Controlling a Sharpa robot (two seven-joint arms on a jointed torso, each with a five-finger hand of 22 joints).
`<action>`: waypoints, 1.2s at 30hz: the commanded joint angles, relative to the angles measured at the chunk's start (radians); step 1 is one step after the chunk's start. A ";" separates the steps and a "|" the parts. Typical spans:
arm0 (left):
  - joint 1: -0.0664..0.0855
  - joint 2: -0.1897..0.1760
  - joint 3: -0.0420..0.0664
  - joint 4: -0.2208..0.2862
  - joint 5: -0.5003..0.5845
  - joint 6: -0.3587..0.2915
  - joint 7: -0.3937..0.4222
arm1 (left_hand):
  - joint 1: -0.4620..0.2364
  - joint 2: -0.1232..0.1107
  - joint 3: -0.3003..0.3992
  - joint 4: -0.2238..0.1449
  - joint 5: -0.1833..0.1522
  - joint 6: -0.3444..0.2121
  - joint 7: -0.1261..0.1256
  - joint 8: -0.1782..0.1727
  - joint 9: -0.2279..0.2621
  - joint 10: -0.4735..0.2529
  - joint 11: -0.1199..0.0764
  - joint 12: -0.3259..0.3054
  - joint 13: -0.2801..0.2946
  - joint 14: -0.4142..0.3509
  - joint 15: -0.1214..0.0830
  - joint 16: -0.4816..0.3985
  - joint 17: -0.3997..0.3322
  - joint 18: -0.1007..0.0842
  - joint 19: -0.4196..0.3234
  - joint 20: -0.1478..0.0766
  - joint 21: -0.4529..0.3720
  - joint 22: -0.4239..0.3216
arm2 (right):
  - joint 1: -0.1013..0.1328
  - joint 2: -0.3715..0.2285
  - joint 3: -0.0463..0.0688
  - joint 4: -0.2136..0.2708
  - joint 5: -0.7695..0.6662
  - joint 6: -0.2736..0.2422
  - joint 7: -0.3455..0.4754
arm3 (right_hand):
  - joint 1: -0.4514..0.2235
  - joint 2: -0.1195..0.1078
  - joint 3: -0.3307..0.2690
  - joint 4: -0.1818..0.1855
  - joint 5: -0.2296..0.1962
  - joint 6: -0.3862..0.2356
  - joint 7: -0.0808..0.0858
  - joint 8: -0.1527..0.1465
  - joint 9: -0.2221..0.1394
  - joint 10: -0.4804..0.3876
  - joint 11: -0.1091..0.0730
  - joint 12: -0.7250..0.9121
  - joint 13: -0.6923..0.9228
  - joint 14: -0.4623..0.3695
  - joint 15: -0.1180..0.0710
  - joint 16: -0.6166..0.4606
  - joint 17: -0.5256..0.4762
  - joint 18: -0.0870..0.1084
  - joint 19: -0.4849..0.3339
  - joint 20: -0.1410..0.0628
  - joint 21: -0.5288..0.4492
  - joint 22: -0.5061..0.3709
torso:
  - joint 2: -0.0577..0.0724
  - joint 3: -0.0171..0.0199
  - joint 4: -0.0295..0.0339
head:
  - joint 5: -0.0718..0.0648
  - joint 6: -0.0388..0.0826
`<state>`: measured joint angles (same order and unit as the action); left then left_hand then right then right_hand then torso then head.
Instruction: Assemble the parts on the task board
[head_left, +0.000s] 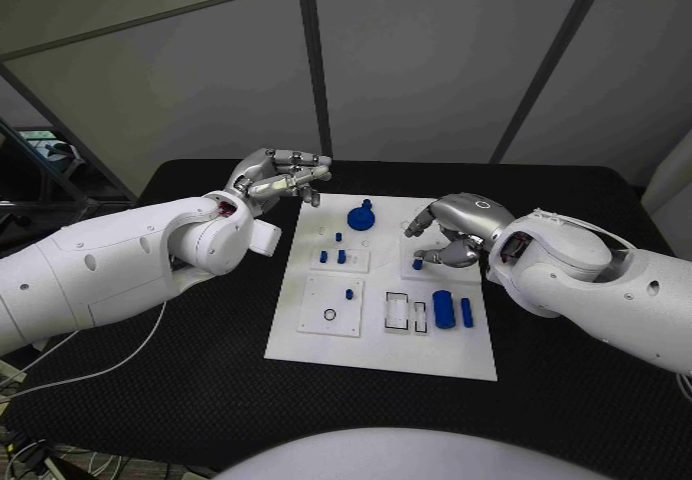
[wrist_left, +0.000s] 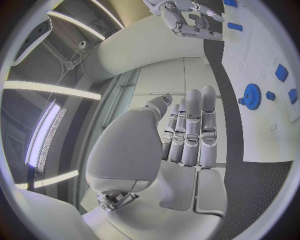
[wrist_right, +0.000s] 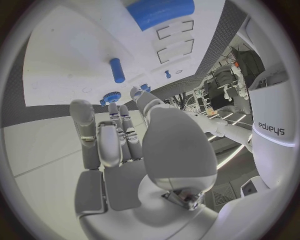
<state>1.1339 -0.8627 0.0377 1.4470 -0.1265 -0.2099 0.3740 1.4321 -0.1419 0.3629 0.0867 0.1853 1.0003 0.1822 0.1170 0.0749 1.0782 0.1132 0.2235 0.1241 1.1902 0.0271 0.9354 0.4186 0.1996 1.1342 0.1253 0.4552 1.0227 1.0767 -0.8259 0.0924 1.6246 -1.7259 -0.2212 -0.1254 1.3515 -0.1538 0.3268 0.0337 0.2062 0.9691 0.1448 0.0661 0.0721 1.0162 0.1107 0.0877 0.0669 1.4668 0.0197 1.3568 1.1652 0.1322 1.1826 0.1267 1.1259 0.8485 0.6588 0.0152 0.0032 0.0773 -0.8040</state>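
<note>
Task board (head_left: 382, 345): white plate lying flat mid-surface, its long axis running away from the robot. Black surface (head_left: 577, 390) shows bare on all four sides of it, with the widest bands to the left and right.

Left hand (head_left: 277, 178): hovers above the surface just off the board's far-left corner, not touching the board. Fingers curled in, nothing seen between them; the left wrist view shows the fingers (wrist_left: 190, 132) lying close side by side with nothing in them.

Right hand (head_left: 450, 232): above the board's far-right part, fingers bent downward toward the plate. Whether it holds or touches a part there I cannot tell. In the right wrist view its fingers (wrist_right: 103, 142) are bent and close together, with nothing visible in them.

Parts counted on the board, head view:
- one gear-shaped part (head_left: 361, 214), near the far edge, between the two hands; also seen in the left wrist view (wrist_left: 252, 96).
- one large cylinder (head_left: 444, 309), lying near the right edge.
- one small peg (head_left: 467, 310) just beside it, on the edge side.
- two short pegs (head_left: 332, 257) side by side in the left half.
- a few smaller blue bits further in; too small to count surely.

Two rectangular outlined recesses (head_left: 398, 311) sit just left of the large cylinder.
</note>
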 joint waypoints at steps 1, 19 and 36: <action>0.001 0.001 0.001 0.001 0.003 0.015 0.002 | 0.007 -0.002 0.000 -0.005 0.006 -0.004 0.000 -0.004 -0.002 -0.008 -0.001 0.001 -0.001 -0.007 0.001 -0.006 -0.001 -0.018 -0.001 -0.002 -0.006 -0.002 | 0.002 0.000 0.001 -0.003 -0.027 0.079 -0.027 | 0.010 0.000 -0.010 -0.002 0.003 -0.003 -0.005 0.001 0.001 -0.007 0.002 0.010 0.002 0.029 0.007 -0.003 -0.002 0.009 -0.004 -0.001 -0.005 -0.001 | 0.000 -0.0011 0.0021 | -0.002 -0.002; 0.001 0.006 0.000 -0.007 0.003 0.016 0.002 | 0.007 -0.002 0.000 -0.005 0.006 -0.004 0.000 -0.004 -0.002 -0.008 -0.001 0.001 -0.001 -0.007 0.001 -0.006 -0.001 -0.018 -0.001 -0.002 -0.006 -0.002 | 0.003 0.012 0.001 -0.011 -0.046 0.176 -0.039 | 0.034 0.031 -0.026 0.012 0.007 0.050 0.004 0.015 0.011 0.048 -0.014 0.075 0.007 0.028 -0.006 -0.005 -0.014 0.005 0.018 -0.010 0.011 0.023 | 0.000 0.0006 0.0017 | 0.000 -0.010; 0.001 0.009 0.000 -0.011 0.003 0.019 0.000 | 0.009 0.001 0.002 -0.007 0.007 -0.004 0.001 -0.003 -0.001 -0.009 0.000 0.003 -0.001 -0.008 0.001 -0.006 -0.002 -0.018 -0.001 -0.002 -0.006 -0.002 | 0.002 0.034 0.001 -0.033 -0.048 0.205 -0.047 | 0.076 0.080 0.036 0.018 -0.033 0.150 -0.007 0.040 0.027 0.179 -0.041 0.080 0.008 0.034 -0.029 0.005 -0.004 -0.002 0.042 -0.030 0.037 0.061 | 0.000 0.0005 0.0011 | 0.000 -0.017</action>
<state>1.1337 -0.8550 0.0375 1.4358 -0.1264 -0.2033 0.3725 1.4320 -0.1420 0.3629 0.0867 0.1853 1.0004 0.1821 0.1170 0.0744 1.0784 0.1130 0.2235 0.1242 1.1902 0.0271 0.9354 0.4179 0.1996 1.1342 0.1253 0.4552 1.0221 1.0801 -0.7930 0.0953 1.5952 -1.7650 -0.0411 -0.1617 1.4202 -0.0822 0.3571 0.0510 0.1792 1.1132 0.1379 0.1022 0.0942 1.1892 0.0683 0.1722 0.0740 1.4632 -0.0021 1.3568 1.1606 0.1322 1.2189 0.0980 1.1576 0.9082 0.6593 0.0159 0.0043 0.0779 -0.8203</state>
